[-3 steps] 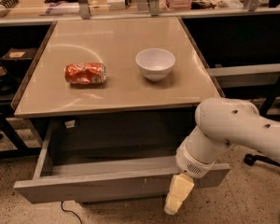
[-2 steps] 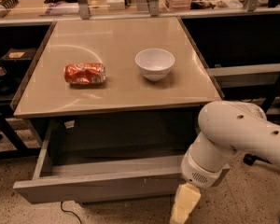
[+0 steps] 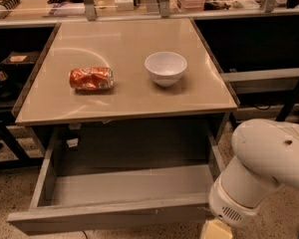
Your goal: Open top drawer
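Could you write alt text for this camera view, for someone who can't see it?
The top drawer stands pulled out beneath a tan table holding a crushed red can and a white bowl. The robot's white arm is at lower right, its gripper at the bottom edge near the drawer's front.

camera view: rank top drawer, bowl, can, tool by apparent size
1. top drawer
2. bowl
3. can, close to the bowl
tool, at the bottom edge right of the drawer, mostly cut off: unranked
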`<state>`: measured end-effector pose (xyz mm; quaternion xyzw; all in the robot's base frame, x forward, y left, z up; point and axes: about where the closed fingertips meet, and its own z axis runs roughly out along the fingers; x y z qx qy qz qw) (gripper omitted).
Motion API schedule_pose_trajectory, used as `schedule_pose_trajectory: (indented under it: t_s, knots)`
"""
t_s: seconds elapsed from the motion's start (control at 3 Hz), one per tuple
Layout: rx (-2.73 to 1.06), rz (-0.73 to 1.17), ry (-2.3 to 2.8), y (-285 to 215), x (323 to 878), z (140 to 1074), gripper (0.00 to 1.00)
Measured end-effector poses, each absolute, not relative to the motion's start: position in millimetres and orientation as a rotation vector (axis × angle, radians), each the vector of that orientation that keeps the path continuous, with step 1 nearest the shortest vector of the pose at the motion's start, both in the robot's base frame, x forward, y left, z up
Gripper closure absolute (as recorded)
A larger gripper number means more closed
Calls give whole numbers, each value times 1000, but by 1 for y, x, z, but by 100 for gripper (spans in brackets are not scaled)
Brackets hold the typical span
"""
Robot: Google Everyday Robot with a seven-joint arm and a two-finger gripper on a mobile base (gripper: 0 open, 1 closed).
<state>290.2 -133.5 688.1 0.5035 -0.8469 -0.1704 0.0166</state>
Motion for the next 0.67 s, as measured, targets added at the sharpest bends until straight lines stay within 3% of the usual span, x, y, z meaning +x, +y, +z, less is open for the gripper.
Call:
schedule_pose_trajectory:
  t_s: [0.67]
  knots:
    - [1424, -550, -2677, -155, 240, 705, 0]
